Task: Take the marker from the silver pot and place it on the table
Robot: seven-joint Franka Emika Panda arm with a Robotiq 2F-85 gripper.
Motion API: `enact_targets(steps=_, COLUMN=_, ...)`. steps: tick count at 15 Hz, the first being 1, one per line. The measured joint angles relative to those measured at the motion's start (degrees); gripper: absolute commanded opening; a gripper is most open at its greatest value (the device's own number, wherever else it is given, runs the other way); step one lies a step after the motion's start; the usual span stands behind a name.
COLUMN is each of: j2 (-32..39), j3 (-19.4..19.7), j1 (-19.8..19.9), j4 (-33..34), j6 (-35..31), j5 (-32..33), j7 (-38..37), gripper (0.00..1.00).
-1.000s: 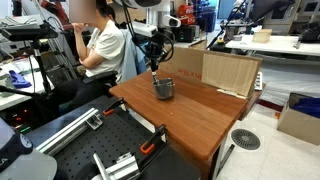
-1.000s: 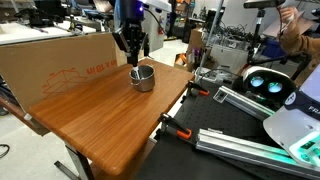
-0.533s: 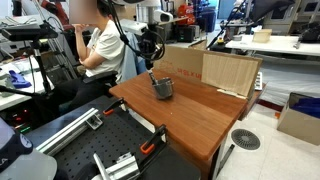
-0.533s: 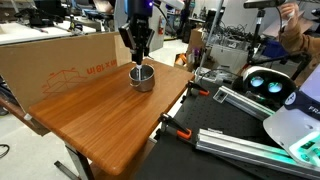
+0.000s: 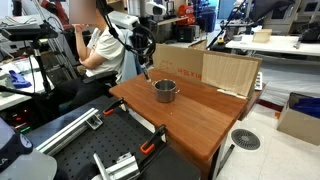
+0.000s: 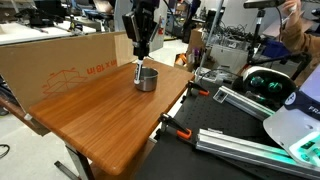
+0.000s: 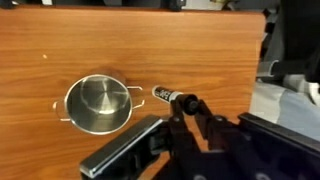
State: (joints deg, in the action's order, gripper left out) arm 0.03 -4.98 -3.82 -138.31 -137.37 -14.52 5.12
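The silver pot point(image 5: 165, 91) point(image 6: 146, 79) stands near the far end of the reddish-brown table point(image 5: 200, 115) point(image 6: 100, 110). In the wrist view the pot point(image 7: 97, 104) is empty. My gripper point(image 5: 143, 56) point(image 6: 139, 50) is above the table, raised beside the pot. It is shut on the dark marker point(image 7: 172, 98), which hangs down from the jaws point(image 5: 147, 72) point(image 6: 138, 68), with its tip clear of the pot rim. In the wrist view the gripper point(image 7: 190, 108) holds the marker over bare wood to the right of the pot.
A large cardboard box point(image 5: 226, 70) point(image 6: 60, 60) stands along one table edge behind the pot. A seated person point(image 5: 100, 45) is close behind the arm. A black railed platform point(image 5: 90, 150) and a floor vent point(image 5: 245, 139) lie beside the table.
My gripper has risen out of the pot with the marker in it and shifted sideways, away from above the pot. The pot has shifted slightly.
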Motion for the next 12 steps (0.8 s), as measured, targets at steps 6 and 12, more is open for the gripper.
enact_targets(steps=6, j2=-2.68, j3=-0.26, j1=-0.90, j4=-2.03, j6=0.32, j5=-3.40, j7=2.16, gripper=0.05)
enact_targets(steps=12, j2=-1.22, j3=0.59, j1=-0.80, j4=0.60, j6=7.47, j5=-5.20, j7=3.91, gripper=0.05)
